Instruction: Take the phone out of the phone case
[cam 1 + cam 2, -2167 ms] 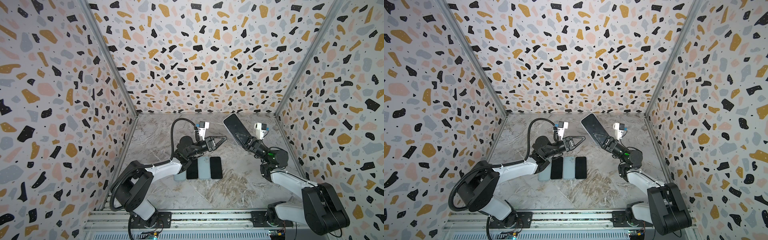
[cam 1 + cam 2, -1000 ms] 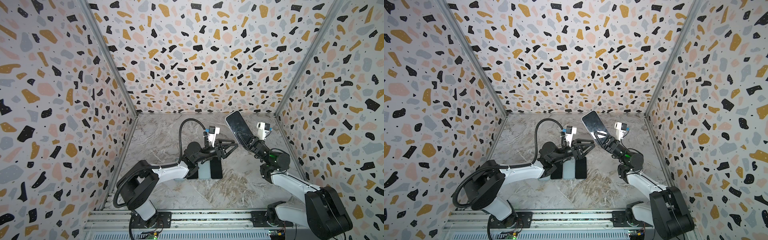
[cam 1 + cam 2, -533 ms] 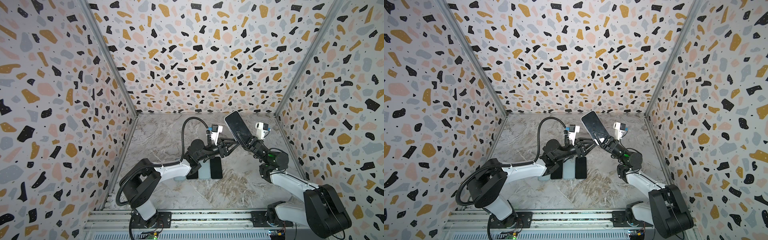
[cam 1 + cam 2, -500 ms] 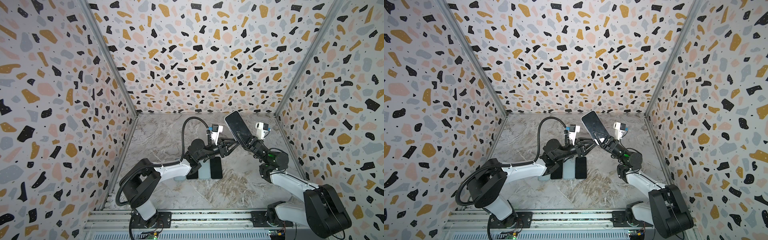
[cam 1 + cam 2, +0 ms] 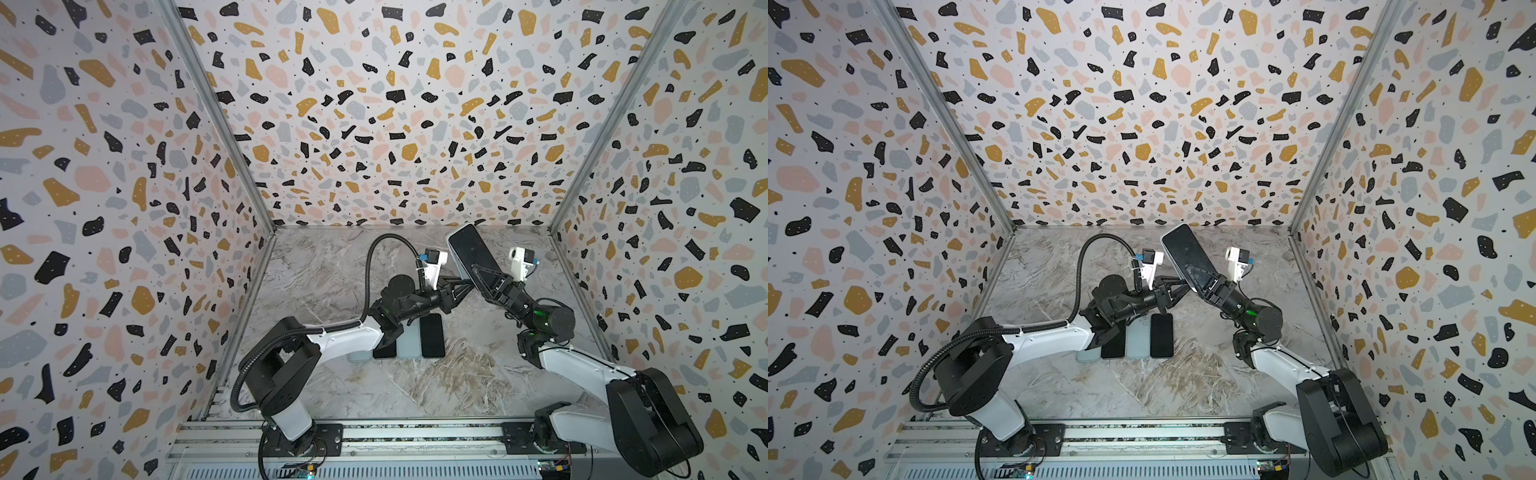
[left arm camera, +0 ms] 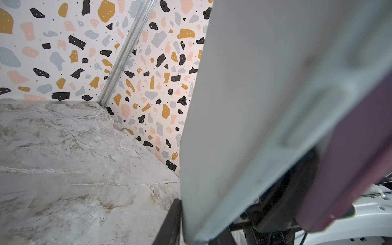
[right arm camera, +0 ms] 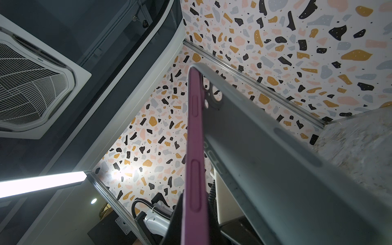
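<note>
The phone (image 5: 471,253) is hanging tilted above the back of the table (image 5: 332,270), right of middle in both top views, with its dark screen facing upward. Starting from the left, the left arm (image 5: 345,336) is reaching across a row of four flat things lying side by side on the table: a pale slab (image 5: 359,356) mostly hidden under the forearm, a black slab (image 5: 384,353), a grey-blue slab (image 5: 409,345) and a second black slab (image 5: 432,334). The left tool (image 5: 459,286) is meeting the raised phone's lower edge with its fingers drawn close. I cannot tell whether they are pinching anything, because the grey phone case (image 6: 254,106) is filling the left wrist view and blocking the tips. In the right wrist view the phone's purple side is parting from the phone case at the near end, the two meeting only by the camera cut-out (image 7: 214,95). The right tool (image 5: 485,277) is clamping the phone's lower end, one black finger lying on the screen.
</note>
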### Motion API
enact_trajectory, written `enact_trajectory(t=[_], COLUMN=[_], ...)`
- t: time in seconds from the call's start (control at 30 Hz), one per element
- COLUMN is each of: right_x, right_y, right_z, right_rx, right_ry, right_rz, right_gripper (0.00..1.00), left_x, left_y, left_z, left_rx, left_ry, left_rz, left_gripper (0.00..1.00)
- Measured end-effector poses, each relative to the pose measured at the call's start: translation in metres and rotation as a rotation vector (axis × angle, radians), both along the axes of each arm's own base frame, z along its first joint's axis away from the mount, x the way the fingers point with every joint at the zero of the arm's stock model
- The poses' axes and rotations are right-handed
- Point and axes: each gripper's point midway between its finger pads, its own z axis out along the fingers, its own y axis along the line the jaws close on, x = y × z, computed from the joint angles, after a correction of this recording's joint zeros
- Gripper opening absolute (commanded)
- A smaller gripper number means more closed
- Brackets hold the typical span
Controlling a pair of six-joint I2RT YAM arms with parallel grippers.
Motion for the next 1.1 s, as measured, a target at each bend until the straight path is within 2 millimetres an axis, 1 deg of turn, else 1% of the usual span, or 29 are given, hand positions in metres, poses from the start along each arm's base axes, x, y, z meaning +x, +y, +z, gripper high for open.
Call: enact_trajectory(t=[0.2,0.37,0.53,0.63,0.83,0.93,1.0,1.1], right_x=[0.0,-0.004,-0.009,-0.01,-0.014,-0.012,-0.009,-0.004], right_y=[0.0,-0.002,-0.003,-0.004,-0.009,-0.022,-0.033,-0.049], right_z=[0.0,0.002,0.008,0.009,0.004,-0.006,-0.014,-0.022], right_rx=[0.0,-0.002,0.001,0.0,-0.015,-0.032,-0.054,-0.093], right_ry=[-0.003,-0.023,-0.049,-0.057,-0.05,-0.016,0.019,0.058], right_rz=[-0.004,-0.011,-0.016,-0.018,-0.051,-0.123,-0.195,-0.311], right_gripper=[0.0,0.0,0.0,0.0,0.0,0.0,0.0,0.0], left_x=[0.001,0.002,0.004,0.004,0.005,0.004,0.002,-0.003], left_y=[0.001,0.003,0.005,0.005,0.006,0.01,0.012,0.018], left_z=[-0.002,-0.002,-0.002,-0.005,-0.01,-0.025,-0.043,-0.078], left_rx=[0.017,0.031,0.043,0.055,0.068,0.091,0.126,0.196], left_ry=[-0.005,-0.004,-0.007,0.002,0.016,0.058,0.106,0.196], left_rz=[0.012,0.027,0.042,0.045,0.05,0.055,0.059,0.064], left_gripper=[0.18,0.14,0.06,0.01,0.0,0.0,0.0,0.0])
